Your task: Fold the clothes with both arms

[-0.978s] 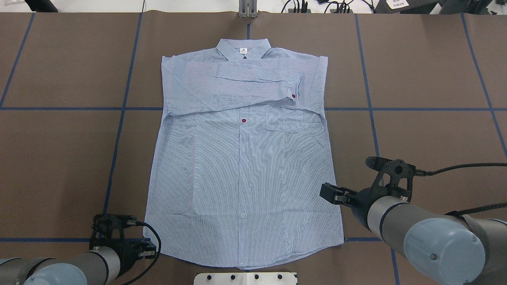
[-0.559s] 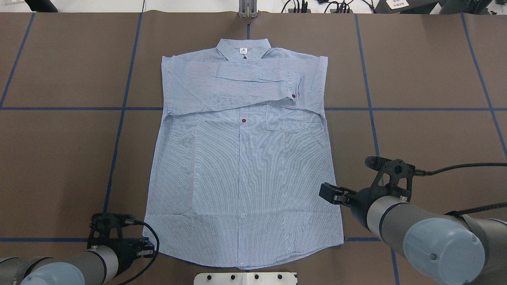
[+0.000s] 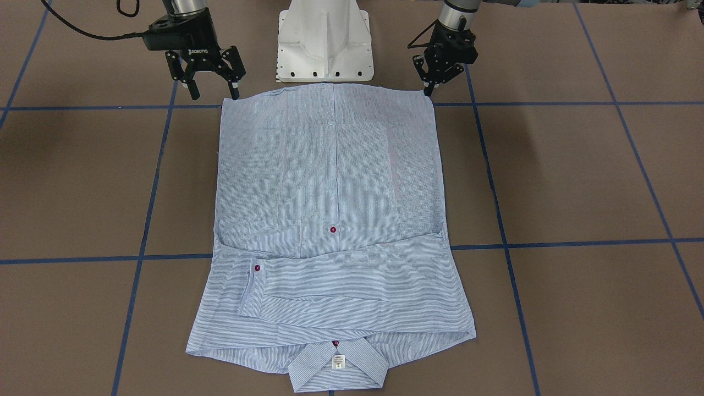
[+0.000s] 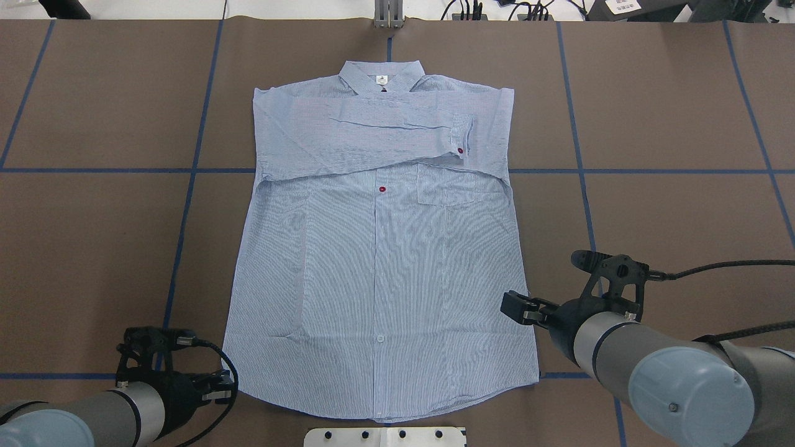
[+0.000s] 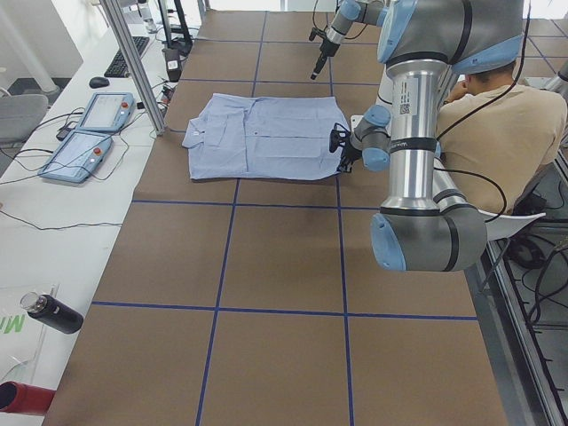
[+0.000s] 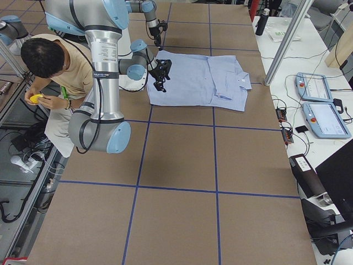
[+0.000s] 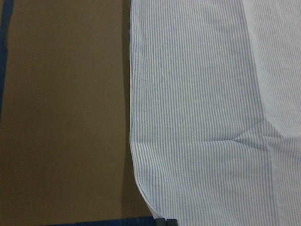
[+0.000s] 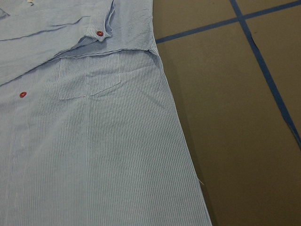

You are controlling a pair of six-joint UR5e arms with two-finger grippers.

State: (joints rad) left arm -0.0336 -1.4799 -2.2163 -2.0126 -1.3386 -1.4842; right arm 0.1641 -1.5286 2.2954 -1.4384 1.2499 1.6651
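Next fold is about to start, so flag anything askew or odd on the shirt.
Nothing serious. The shirt lies flat and square, sleeves folded across the chest. Only a small crease sits near its hem corner on the robot's left.

Robotics lab. Two jointed robot arms [image 5: 417, 133] rise from a white pedestal [image 3: 324, 38] at the edge of a long table [image 4: 93, 248]. The table is covered in brown sheeting and marked into large squares with blue tape [image 4: 192, 171]. Along its far side runs a white bench [image 5: 35, 231] holding two touchscreen control pads [image 5: 106, 111], a keyboard [image 5: 124, 55], a mouse [image 5: 98, 82] and loose cables [image 6: 282, 109]. A metal frame post [image 5: 133, 62] stands at the table's edge. A person [image 5: 497, 133] sits just beside the robot's base.
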